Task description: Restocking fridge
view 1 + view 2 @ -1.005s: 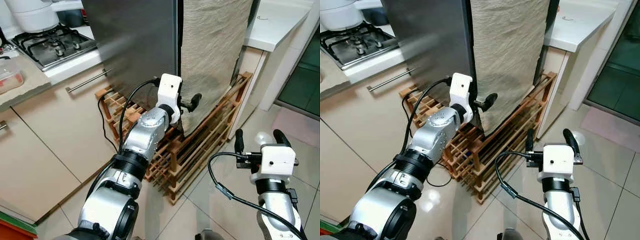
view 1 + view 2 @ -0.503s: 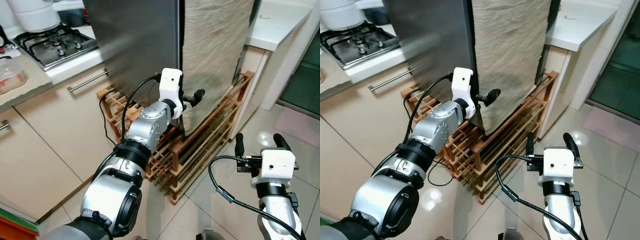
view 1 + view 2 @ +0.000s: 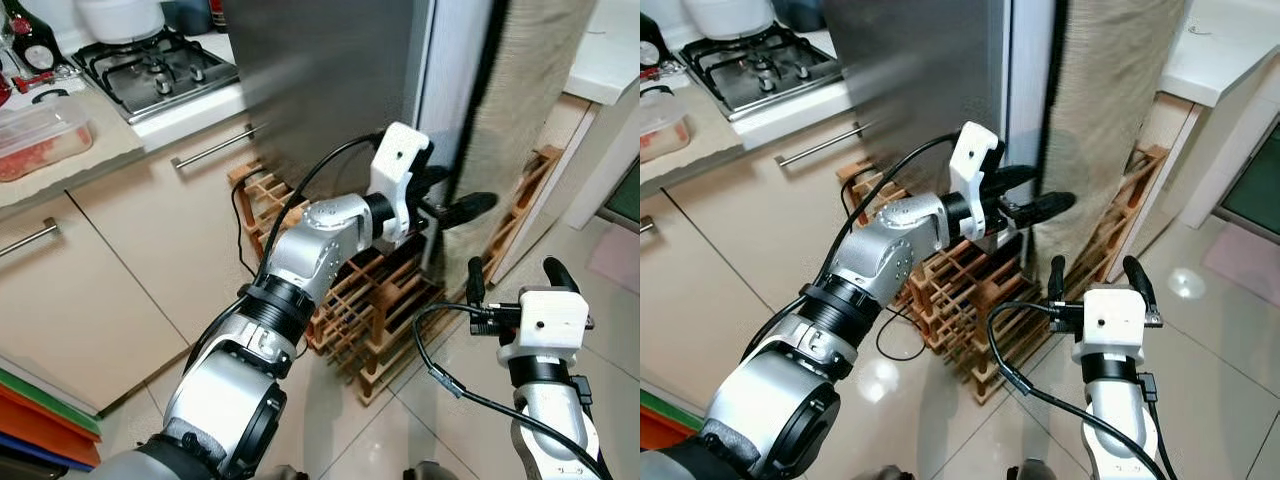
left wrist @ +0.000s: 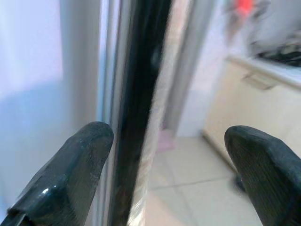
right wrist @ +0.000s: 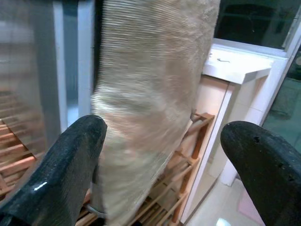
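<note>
The fridge has a brushed steel side [image 3: 330,80] and a door faced in beige woven material [image 3: 540,80]. A white and dark strip shows between them, so the door stands slightly ajar. My left gripper [image 3: 450,195] is open at that door edge, low on the fridge. In the left wrist view the dark door seal [image 4: 141,94] runs between its two fingers [image 4: 70,165] without being pinched. Low at the right, above the floor tiles, my right gripper [image 3: 510,280] is open and holds nothing, facing the beige door [image 5: 150,94].
A wooden slatted rack [image 3: 370,310] stands under and in front of the fridge. Beige cupboards [image 3: 120,260] carry a gas hob [image 3: 160,65] and a plastic container [image 3: 40,135] at the left. A white counter [image 3: 610,60] lies at the right, with glossy floor tiles [image 3: 420,420] below.
The camera has swung, shifting the whole scene. The gap at the fridge door edge has widened, and my left gripper has followed that edge. The right gripper holds about the same place.
</note>
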Robot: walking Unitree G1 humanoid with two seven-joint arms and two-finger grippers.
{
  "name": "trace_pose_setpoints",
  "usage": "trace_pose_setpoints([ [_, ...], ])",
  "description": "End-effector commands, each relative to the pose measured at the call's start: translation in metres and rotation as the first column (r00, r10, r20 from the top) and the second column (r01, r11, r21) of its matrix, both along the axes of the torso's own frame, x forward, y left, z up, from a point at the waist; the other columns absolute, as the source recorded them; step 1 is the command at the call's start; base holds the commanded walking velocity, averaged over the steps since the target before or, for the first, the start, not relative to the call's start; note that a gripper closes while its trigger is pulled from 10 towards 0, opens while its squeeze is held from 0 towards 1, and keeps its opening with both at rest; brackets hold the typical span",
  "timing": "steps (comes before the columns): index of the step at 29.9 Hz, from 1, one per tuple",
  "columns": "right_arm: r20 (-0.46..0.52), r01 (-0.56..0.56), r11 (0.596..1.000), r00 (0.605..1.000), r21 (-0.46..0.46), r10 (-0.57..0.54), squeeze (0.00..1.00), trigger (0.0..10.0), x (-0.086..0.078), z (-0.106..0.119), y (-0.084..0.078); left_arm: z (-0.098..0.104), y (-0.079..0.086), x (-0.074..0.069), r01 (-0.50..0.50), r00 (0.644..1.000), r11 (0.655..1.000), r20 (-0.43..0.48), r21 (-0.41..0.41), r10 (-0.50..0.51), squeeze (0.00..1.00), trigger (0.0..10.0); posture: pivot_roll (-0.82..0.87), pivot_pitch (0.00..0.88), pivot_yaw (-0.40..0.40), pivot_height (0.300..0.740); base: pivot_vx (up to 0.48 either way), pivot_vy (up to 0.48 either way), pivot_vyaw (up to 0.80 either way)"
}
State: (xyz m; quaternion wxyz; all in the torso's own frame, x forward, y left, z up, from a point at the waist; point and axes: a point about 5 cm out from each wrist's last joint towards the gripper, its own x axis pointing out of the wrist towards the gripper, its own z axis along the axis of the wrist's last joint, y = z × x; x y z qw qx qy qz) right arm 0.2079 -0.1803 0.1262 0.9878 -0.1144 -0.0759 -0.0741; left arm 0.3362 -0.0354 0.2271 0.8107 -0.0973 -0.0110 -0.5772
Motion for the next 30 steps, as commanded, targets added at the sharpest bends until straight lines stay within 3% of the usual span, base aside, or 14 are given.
trace_pose_setpoints([
  [1,-0.021,-0.002,1.000,1.000,0.018,0.002,0.00,10.0,-0.002,-0.004,0.001,0.005,-0.052,-0.040,0.192,0.978,0.971,-0.053,-0.145,-0.202,0.00,10.0,-0.19,0.058,0.107,0.710,0.000,0.000,0.00],
  [7,-0.050,-0.030,0.998,0.998,0.047,0.032,0.00,10.0,-0.004,-0.009,0.006,0.004,-0.036,-0.038,0.174,0.981,0.973,-0.053,-0.154,-0.184,0.00,10.0,-0.20,0.061,0.106,0.710,0.000,0.000,0.00],
  [11,-0.057,-0.071,0.995,0.996,0.068,0.075,0.00,10.0,-0.002,-0.009,0.012,-0.001,-0.001,-0.027,-0.019,1.000,0.989,-0.023,-0.144,0.016,0.00,10.0,-0.19,0.055,0.104,0.710,0.000,0.000,0.00],
  [12,-0.051,-0.091,0.993,0.994,0.072,0.095,0.00,10.0,0.001,-0.008,0.015,-0.006,0.017,-0.022,-0.145,0.989,0.979,-0.020,-0.144,0.144,0.00,10.0,-0.19,0.054,0.102,0.710,0.000,0.000,0.00],
  [13,-0.051,-0.091,0.993,0.994,0.072,0.095,0.00,10.0,0.001,-0.008,0.015,-0.006,0.017,-0.022,-0.145,0.989,0.979,-0.020,-0.144,0.144,0.00,10.0,-0.19,0.054,0.102,0.710,0.000,0.000,0.00],
  [15,-0.042,-0.122,0.989,0.991,0.078,0.126,0.00,10.0,0.004,-0.006,0.018,-0.013,0.039,-0.010,-0.321,0.947,0.937,-0.052,-0.141,0.317,0.00,10.0,-0.16,0.047,0.097,0.710,0.000,0.000,0.00],
  [17,-0.037,-0.167,0.982,0.985,0.093,0.171,0.00,10.0,0.008,-0.004,0.023,-0.023,0.064,0.000,-0.477,0.879,0.871,-0.094,-0.121,0.468,0.00,10.0,-0.15,0.045,0.096,0.710,0.000,0.000,0.00],
  [20,-0.023,-0.267,0.958,0.963,0.104,0.270,0.00,10.0,0.017,0.000,0.036,-0.043,0.099,0.009,-0.653,0.757,0.757,-0.021,-0.012,0.653,0.00,10.0,-0.13,0.036,0.088,0.710,0.000,0.000,0.00],
  [22,-0.013,-0.287,0.953,0.957,0.101,0.290,0.00,10.0,0.023,0.004,0.039,-0.052,0.111,0.008,-0.708,0.706,0.704,0.054,0.052,0.706,0.00,10.0,-0.12,0.030,0.084,0.710,0.000,0.000,0.00],
  [25,0.000,-0.254,0.965,0.967,0.069,0.255,0.00,10.0,0.038,0.008,0.029,-0.072,0.129,0.006,-0.760,0.650,0.634,0.150,0.142,0.745,0.00,10.0,-0.10,0.021,0.081,0.710,0.000,0.000,0.00],
  [26,0.000,-0.254,0.965,0.967,0.069,0.255,0.00,10.0,0.038,0.008,0.029,-0.072,0.129,0.006,-0.760,0.650,0.634,0.150,0.142,0.745,0.00,10.0,-0.10,0.021,0.081,0.710,0.000,0.000,0.00],
  [27,0.003,-0.205,0.978,0.979,0.033,0.205,0.00,10.0,0.047,0.010,0.019,-0.084,0.138,0.004,-0.781,0.623,0.596,0.157,0.186,0.766,0.00,10.0,-0.09,0.018,0.080,0.710,0.000,0.000,0.00],
  [30,-0.007,-0.115,0.992,0.993,0.049,0.115,0.00,10.0,0.058,0.011,0.002,-0.092,0.152,0.001,-0.818,0.568,0.545,0.107,0.183,0.816,0.00,10.0,-0.08,0.008,0.079,0.710,0.000,-0.480,0.00],
])
